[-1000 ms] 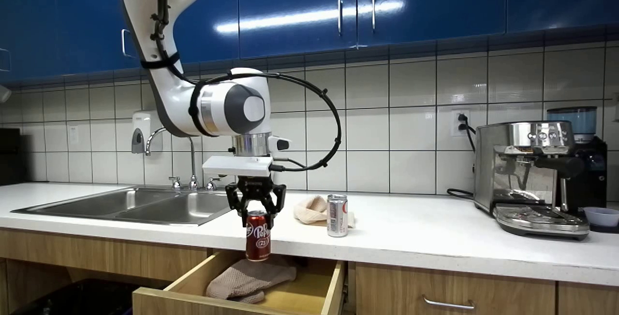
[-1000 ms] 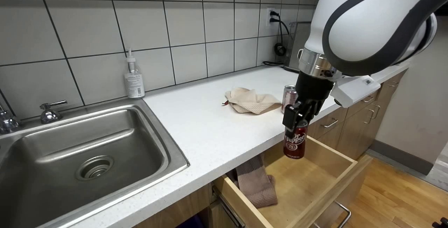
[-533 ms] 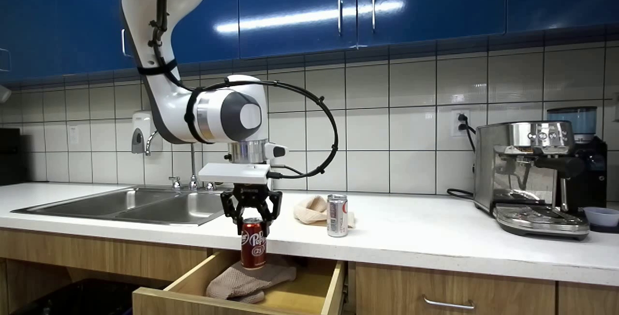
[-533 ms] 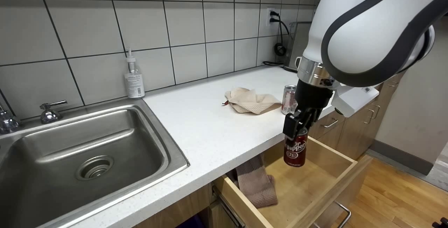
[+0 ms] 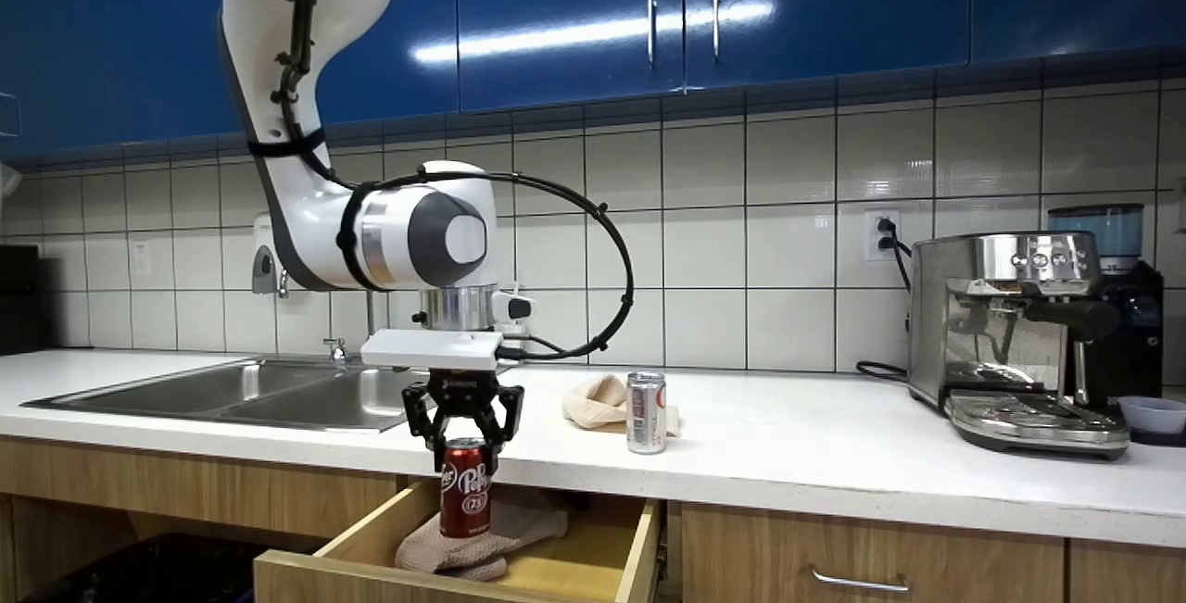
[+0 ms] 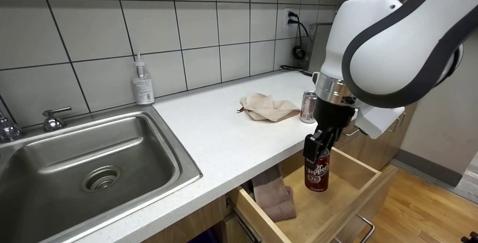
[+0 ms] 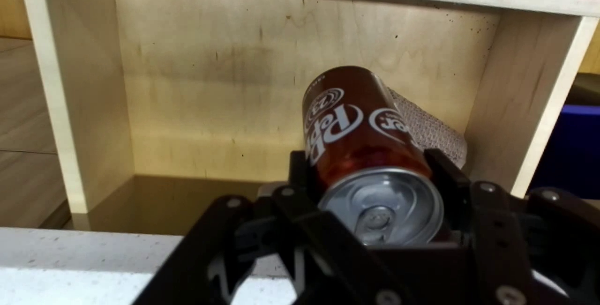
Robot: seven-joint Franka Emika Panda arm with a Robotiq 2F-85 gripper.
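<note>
A robot arm (image 5: 320, 232) bends down from an exterior view's upper left, its downturned gripper (image 5: 465, 470) clamped can-wide around a red Dr Pepper can (image 5: 464, 506) at lower center-left, over an open drawer (image 5: 352, 582).

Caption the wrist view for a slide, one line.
End effector gripping a Dr Pepper can over an open wooden drawer, a textured cloth partly hidden behind the can.

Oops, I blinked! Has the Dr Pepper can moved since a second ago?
Yes. In an exterior view, the Dr Pepper can has moved down and toward the picture's left, judged against the countertop.
</note>
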